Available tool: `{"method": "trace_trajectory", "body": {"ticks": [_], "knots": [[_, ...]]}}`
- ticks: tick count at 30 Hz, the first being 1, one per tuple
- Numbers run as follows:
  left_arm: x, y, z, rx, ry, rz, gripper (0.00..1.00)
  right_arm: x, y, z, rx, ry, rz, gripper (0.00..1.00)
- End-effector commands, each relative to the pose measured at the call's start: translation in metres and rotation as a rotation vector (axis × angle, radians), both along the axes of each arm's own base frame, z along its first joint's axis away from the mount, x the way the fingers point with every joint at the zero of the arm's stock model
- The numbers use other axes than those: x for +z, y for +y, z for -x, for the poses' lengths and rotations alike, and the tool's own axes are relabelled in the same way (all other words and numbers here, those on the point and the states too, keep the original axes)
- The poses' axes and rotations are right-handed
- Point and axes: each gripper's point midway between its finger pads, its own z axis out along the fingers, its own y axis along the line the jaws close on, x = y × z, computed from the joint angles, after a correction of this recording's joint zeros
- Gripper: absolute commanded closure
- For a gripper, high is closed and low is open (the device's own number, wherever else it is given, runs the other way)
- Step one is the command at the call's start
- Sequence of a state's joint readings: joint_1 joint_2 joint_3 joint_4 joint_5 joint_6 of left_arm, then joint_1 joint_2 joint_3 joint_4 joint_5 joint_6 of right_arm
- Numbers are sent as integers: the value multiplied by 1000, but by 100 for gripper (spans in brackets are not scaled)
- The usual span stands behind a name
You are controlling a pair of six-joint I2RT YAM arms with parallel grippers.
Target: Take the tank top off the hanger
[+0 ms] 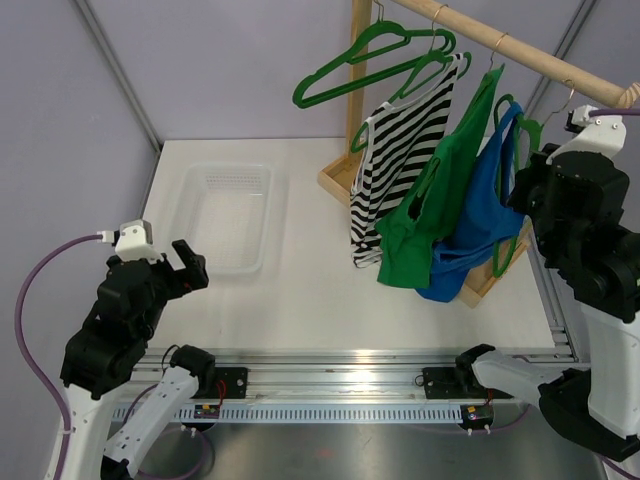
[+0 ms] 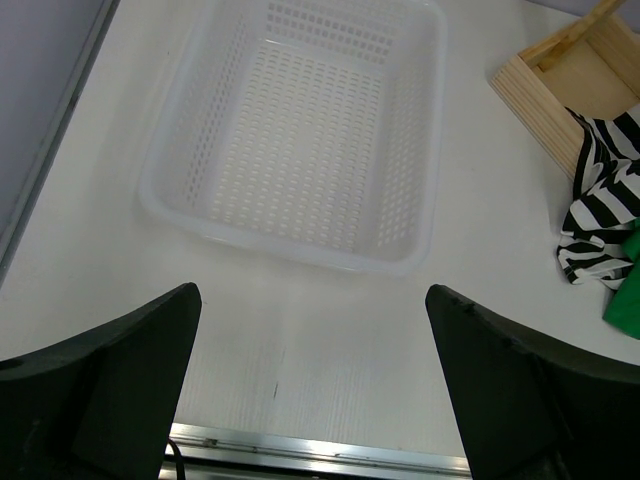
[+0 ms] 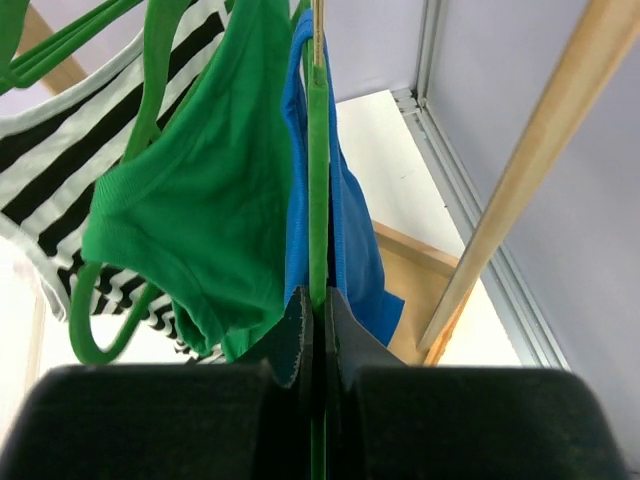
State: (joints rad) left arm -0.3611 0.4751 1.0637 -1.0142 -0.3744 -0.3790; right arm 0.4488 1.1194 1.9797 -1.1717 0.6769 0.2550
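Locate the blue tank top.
Top view, right side: the blue tank top hangs last on the wooden rail, right of the green tank top, with the right claw shut on its green hanger.

Blue tank top [image 1: 482, 215] hangs limp on green hanger [image 3: 317, 180], ~3 o'clock in top view, straps up twd 12.

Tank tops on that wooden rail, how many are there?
3: striped top left, green top middle, blue top right, its green hanger pinched by the right tool. None seems hidden.
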Motion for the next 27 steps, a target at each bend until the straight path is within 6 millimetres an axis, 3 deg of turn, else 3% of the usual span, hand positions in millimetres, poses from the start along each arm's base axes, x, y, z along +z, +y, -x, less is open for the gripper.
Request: {"method": "trace_trajectory", "body": {"ticks": [1, 5, 8, 13, 16, 22, 24, 27], "knots": [[5, -15, -9, -45, -28, 53, 1, 4, 5, 11, 77, -25, -6, 100], [-2, -23, -11, -76, 0, 65, 1, 2, -1, 28, 98, -39, -1, 100], [-5, -30, -12, -111, 16, 76, 1, -4, 6, 40, 180, -29, 8, 100], [-1, -61, -11, -277, 19, 127, 1, -19, 32, 68, 394, 15, -30, 100], [6, -86, -10, -407, 6, 174, 1, -41, 56, 91, 567, 92, -67, 100], [26, -125, -4, -630, -44, 260, 1, -95, 85, 139, 807, 247, -143, 100], [32, -130, -4, -656, -66, 280, 1, -116, 97, 158, 908, 296, -176, 100], [33, -137, -3, -683, -69, 309, 1, -135, 106, 171, 983, 336, -210, 100]]}}
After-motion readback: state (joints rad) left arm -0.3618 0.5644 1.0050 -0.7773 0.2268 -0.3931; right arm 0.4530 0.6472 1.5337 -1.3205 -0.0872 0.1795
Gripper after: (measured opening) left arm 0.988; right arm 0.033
